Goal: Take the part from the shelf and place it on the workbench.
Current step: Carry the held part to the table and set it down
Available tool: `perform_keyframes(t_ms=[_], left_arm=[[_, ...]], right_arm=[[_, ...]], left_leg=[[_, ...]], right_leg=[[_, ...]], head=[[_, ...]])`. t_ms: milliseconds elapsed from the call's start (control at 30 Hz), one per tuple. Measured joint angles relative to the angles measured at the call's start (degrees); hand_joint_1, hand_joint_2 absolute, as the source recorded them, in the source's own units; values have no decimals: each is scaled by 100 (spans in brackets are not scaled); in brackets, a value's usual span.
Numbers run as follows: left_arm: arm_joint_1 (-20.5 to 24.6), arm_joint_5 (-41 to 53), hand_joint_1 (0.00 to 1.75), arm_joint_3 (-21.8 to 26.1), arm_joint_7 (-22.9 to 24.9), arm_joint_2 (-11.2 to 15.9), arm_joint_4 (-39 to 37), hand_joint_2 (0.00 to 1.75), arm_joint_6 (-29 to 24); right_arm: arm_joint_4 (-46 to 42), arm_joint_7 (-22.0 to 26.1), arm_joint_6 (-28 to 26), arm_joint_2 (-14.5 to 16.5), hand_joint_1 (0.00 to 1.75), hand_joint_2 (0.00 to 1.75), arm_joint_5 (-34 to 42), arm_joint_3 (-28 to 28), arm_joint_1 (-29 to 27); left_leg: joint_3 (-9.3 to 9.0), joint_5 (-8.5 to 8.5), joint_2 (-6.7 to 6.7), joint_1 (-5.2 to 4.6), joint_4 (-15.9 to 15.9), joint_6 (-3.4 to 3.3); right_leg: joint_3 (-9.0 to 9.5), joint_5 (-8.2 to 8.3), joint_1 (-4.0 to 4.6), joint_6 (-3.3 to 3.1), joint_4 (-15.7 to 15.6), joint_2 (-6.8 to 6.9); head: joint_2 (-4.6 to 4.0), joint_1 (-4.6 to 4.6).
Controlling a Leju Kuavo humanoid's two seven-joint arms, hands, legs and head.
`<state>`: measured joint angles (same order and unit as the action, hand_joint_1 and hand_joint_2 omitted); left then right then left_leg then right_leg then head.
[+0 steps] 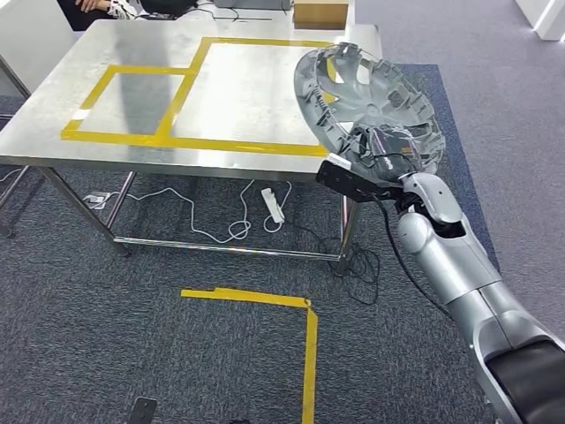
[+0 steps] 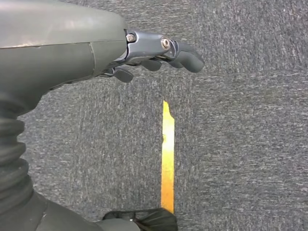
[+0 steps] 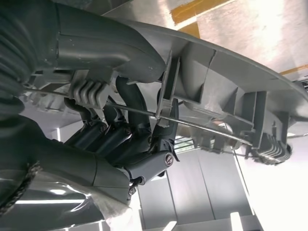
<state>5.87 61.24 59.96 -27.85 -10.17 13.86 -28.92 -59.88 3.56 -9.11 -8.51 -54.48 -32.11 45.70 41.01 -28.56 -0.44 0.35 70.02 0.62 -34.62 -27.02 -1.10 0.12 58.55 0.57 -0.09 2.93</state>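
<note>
The part is a round grey wheel cover (image 1: pixel 363 97), tilted with its ribbed inner side toward me. My right hand (image 1: pixel 383 150) grips its near rim and holds it over the right front corner of the steel workbench (image 1: pixel 60 115). Up close, the right wrist view has dark fingers (image 3: pixel 120 139) and a thick thumb (image 3: pixel 109 45) clamped on the cover's rim (image 3: pixel 225 91). My left hand (image 2: pixel 160 53) hangs over the carpet, fingers stretched out and holding nothing.
Yellow tape marks two rectangles (image 1: pixel 199 93) on the workbench top. Cables and a power strip (image 1: pixel 272 203) lie under the table. A yellow tape corner (image 1: pixel 308 336) marks the carpet. A cardboard box (image 1: pixel 320 12) and a person's hand (image 1: pixel 100 5) are at the far edge.
</note>
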Motion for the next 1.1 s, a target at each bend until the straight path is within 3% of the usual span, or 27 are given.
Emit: perform_keyframes(t_ms=[67, 100, 233, 300, 367, 400, 433, 467, 533, 600, 700, 767, 800, 867, 933, 967, 1000, 1033, 1100], left_arm=[[8, 8, 0, -4, 1, 4, 0, 175, 0], [17, 13, 0, -6, 2, 5, 0, 175, 0], [30, 21, 0, -10, 4, 6, 1, 175, -1], [38, 21, 0, -11, 4, 5, 1, 175, -4], [42, 22, 0, -13, 4, 1, 1, 175, -4], [37, 22, 0, -14, 4, -2, 1, 175, -3], [30, 22, 0, -14, 4, -4, 1, 175, -3], [26, 21, 0, -14, 4, -4, 1, 175, -3], [25, 20, 0, -14, 4, -4, 0, 175, -4], [28, 20, 0, -14, 4, -5, 0, 175, -5], [18, 20, 0, -14, 4, -4, 0, 175, -6], [13, 20, 0, -14, 4, 0, 0, 175, -10], [14, 20, 0, -14, 4, 3, 0, 175, -12], [16, 20, 0, -14, 4, 1, 0, 175, -13], [10, 20, 0, -14, 4, 1, 0, 175, -13], [7, 20, 0, -14, 4, 0, 0, 175, -13], [6, 20, 0, -14, 4, 0, 0, 175, -13], [7, 20, 0, -14, 4, 0, 0, 175, -13], [17, 20, 0, -14, 4, 1, 0, 175, -14]], right_arm=[[36, 2, 12, 4, 175, 175, -20, -14, 27], [63, 4, 19, 6, 175, 175, -27, -20, 40], [173, 24, 34, 7, 175, 175, -62, -52, 62], [251, 37, 33, 9, 175, 175, -68, -64, 87], [350, 53, 32, 10, 175, 175, -72, -74, 100], [395, 60, 31, 10, 175, 175, -74, -76, 97], [437, 65, 29, 9, 175, 175, -77, -77, 97], [471, 68, 28, 9, 175, 175, -78, -77, 102], [520, 63, 26, 8, 175, 175, -79, -75, 117], [560, 61, 23, 8, 175, 175, -81, -76, 127], [608, 78, 19, 10, 175, 175, -100, -90, 125], [628, 81, 17, 10, 175, 175, -115, -98, 129], [632, 76, 16, 10, 175, 175, -120, -99, 130], [643, 69, 15, 9, 175, 175, -127, -101, 120], [658, 68, 15, 9, 175, 175, -134, -104, 106], [663, 68, 14, 9, 175, 175, -139, -104, 103], [666, 69, 13, 9, 175, 175, -143, -104, 103], [666, 69, 11, 9, 175, 175, -148, -104, 105], [666, 72, 8, 9, 175, 175, -154, -103, 110]], left_leg=[[-356, 299, 58, -31, -743, -66], [-458, 351, 79, -48, -973, -96], [-506, 357, 39, -42, -1155, -191], [-533, 389, 11, -14, -1210, -245], [-534, 390, -26, -18, -1207, -263], [-534, 387, -46, -19, -1202, -266], [-536, 383, -68, -20, -1195, -269], [-537, 377, -91, -19, -1185, -269], [-539, 356, -139, -16, -1156, -251], [-501, 344, -173, -31, -1115, -207], [-447, 362, -203, -35, -1098, -134], [-404, 265, -165, -40, -977, -76], [-320, 139, -124, -37, -774, -42], [-5, -198, -44, -12, -65, 19], [243, -342, -23, 5, 460, 44], [231, -259, -20, 7, 433, 41], [109, -81, -11, 7, 177, 26], [-77, 130, 14, 1, -213, -2], [-400, 362, 85, -38, -886, -71]], right_leg=[[13, -15, 16, 28, 4, 10], [6, -18, 26, 49, 6, 18], [-40, -57, 34, 159, 13, 60], [-214, -291, 30, 200, 378, 24], [-555, -617, 32, 220, 1122, -21], [-709, -700, 33, 229, 1425, -32], [-785, -677, 34, 234, 1547, -39], [-754, -547, 33, 233, 1442, -41], [-443, -145, 28, 216, 734, -69], [-147, 37, 30, 188, 148, -124], [-86, 25, 34, 117, 30, -133], [-62, 39, 7, 52, 3, -96], [-46, 43, -9, 20, -12, -75], [-37, 37, -5, -18, -12, -43], [-34, 33, -2, -22, -10, -20], [-30, 31, -1, -20, -9, -11], [-21, 28, 0, -16, -8, -3], [-11, 23, 2, -8, -8, 5], [-8, 11, 25, 25, -4, 24]], head=[[0, 2], [0, 3], [0, 13], [0, 25], [0, 32], [0, 31], [0, 31], [0, 32], [0, 31], [0, 29], [0, 25], [1, 9], [1, -9], [1, -45], [0, -48], [0, -49], [0, -48], [0, -49], [0, -48]])
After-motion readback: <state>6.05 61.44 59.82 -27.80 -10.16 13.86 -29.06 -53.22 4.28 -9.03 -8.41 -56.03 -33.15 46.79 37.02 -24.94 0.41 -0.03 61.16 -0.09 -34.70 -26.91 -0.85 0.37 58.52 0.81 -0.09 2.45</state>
